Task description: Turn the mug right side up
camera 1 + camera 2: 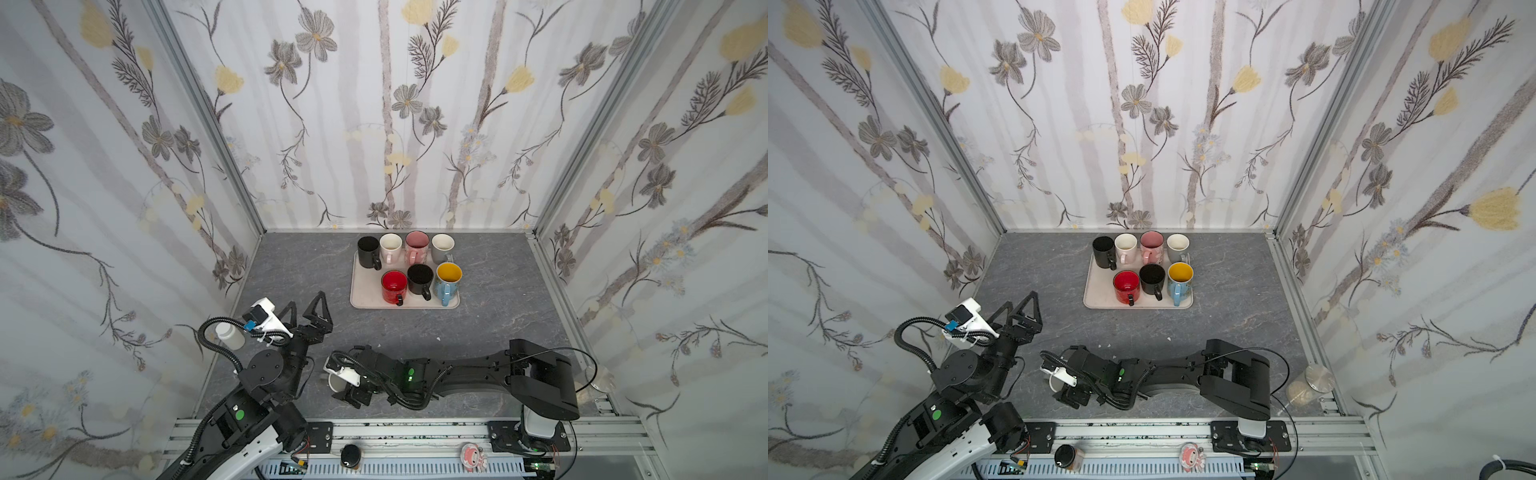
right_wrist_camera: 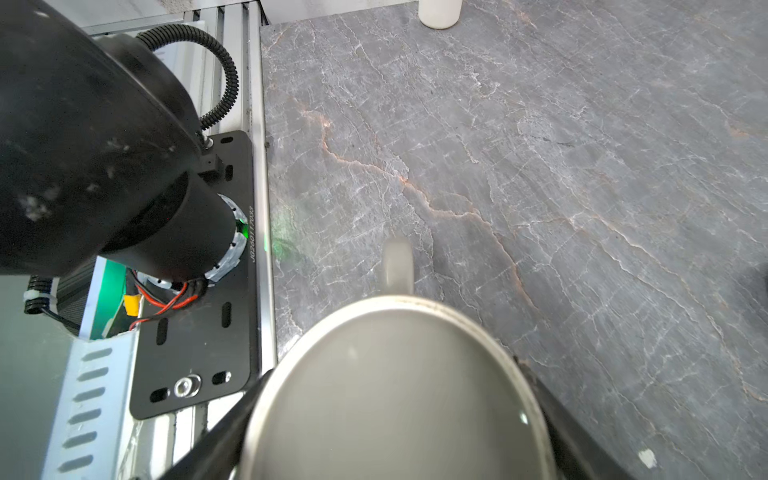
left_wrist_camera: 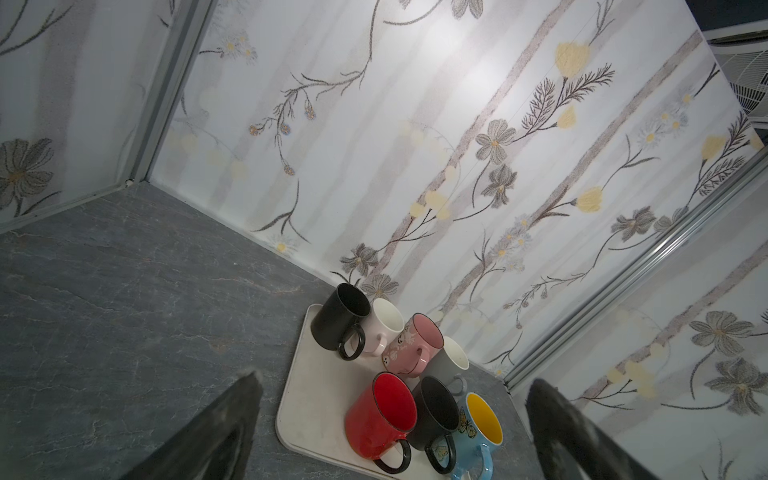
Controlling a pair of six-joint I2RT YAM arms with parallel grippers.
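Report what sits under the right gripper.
A grey mug sits between the right gripper's fingers, its handle pointing away. In a top view the right arm covers it except a pale sliver. The table beneath the mug is hidden.

Shot in both top views from high over the front rail (image 1: 415,432), down and back across the whole table (image 1: 490,299) and tray (image 1: 365,301); from the left wrist, low, slantwise toward that tray; from the right wrist, close upon the mug (image 2: 395,395).
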